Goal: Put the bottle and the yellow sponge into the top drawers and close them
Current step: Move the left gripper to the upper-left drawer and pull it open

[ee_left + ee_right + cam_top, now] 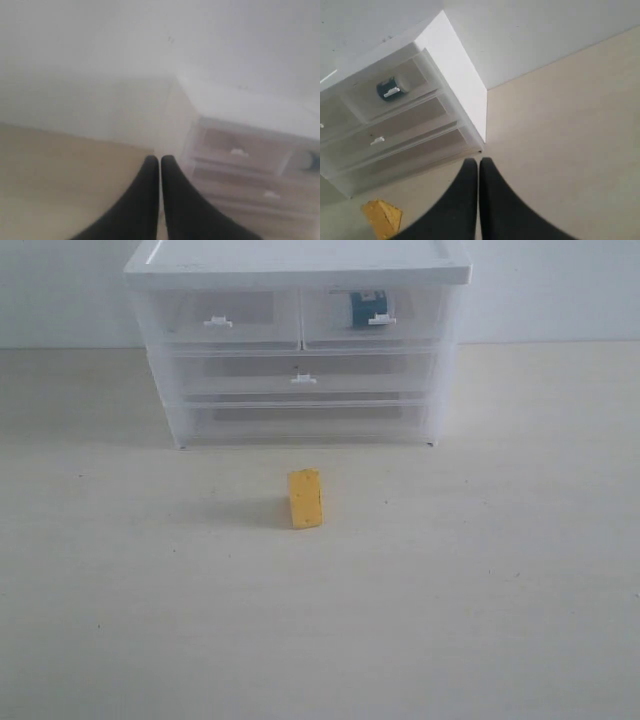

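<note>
**Black jaws clenched, both pairs empty**

I am holding my left jaws pressed together, their black fingers (145, 200) meeting at the tips with nothing between them. My right jaws are clenching the same way, fingers (462, 200) tip to tip and gripping nothing. Both pairs are hovering over the pale tabletop (500, 590).

Near my right jaws the yellow sponge (305, 498) is standing upright on the tabletop. It is sitting in front of the cabinet (300, 265), apart from it and roughly in line with its middle.

Further out, the bottle (367, 308) is sitting inside the right top drawer (420, 315), just behind that drawer's little white handle (380, 319). The left top drawer (250, 310) and the right one are both sitting flush with the cabinet front.
</note>
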Motion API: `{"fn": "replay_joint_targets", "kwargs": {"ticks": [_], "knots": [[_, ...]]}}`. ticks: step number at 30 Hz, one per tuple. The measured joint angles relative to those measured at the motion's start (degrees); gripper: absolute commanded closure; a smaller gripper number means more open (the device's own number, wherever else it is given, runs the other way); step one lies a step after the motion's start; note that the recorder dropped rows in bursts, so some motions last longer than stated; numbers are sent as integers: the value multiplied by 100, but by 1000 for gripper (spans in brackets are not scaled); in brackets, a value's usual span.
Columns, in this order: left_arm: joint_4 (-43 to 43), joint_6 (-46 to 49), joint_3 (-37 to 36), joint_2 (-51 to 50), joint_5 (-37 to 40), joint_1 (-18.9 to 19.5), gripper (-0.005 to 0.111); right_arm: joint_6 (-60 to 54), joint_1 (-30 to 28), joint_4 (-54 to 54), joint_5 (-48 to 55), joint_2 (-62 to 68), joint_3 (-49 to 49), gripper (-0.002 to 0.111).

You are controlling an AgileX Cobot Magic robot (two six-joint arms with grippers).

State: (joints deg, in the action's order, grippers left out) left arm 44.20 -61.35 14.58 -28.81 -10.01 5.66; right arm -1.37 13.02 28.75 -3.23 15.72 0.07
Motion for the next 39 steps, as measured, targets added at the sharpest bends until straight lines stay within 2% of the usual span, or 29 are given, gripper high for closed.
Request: {"fn": "replay_joint_targets", "kwargs": {"ticks": [4, 6, 8, 10, 12, 14, 16, 21, 27, 31, 39], "knots": [[957, -1248, 667, -1792, -26, -98, 103, 0, 0, -1, 0, 0, 0, 107], [1553, -2246, 948, -2741, -515, -109, 103, 0, 0, -1, 0, 0, 0, 107], [2257, -3379, 1305, -3752, -1551, -98, 103, 0, 0, -1, -30, 0, 0, 107], [2584, -4082, 1718, -4669, -2854, -65, 103, 0, 0, -1, -60, 0, 0, 107], [2488, -4390, 2040, -5517, -4000, -53, 103, 0, 0, -1, -96, 0, 0, 107], [1930, -4541, 2268, -6357, -5093, -44, 103, 0, 0, -1, -110, 0, 0, 107], [1275, -4591, 2405, -7015, -5602, -44, 101, 0, 0, -1, -110, 0, 0, 107], [137, -4577, 2691, -7815, -5808, -154, 87, 11, 0, -1, -114, 0, 0, 107], [-191, -4544, 3241, -8031, -5721, -580, 65, 11, 0, -1, -114, 0, 0, 107], [-238, -4516, 3574, -8031, -5302, -821, 63, 11, 0, -1, -114, 0, 0, 107], [-289, -4233, 3672, -8106, -4548, -1141, 63, 11, 0, -1, -124, 0, 0, 107]]}}
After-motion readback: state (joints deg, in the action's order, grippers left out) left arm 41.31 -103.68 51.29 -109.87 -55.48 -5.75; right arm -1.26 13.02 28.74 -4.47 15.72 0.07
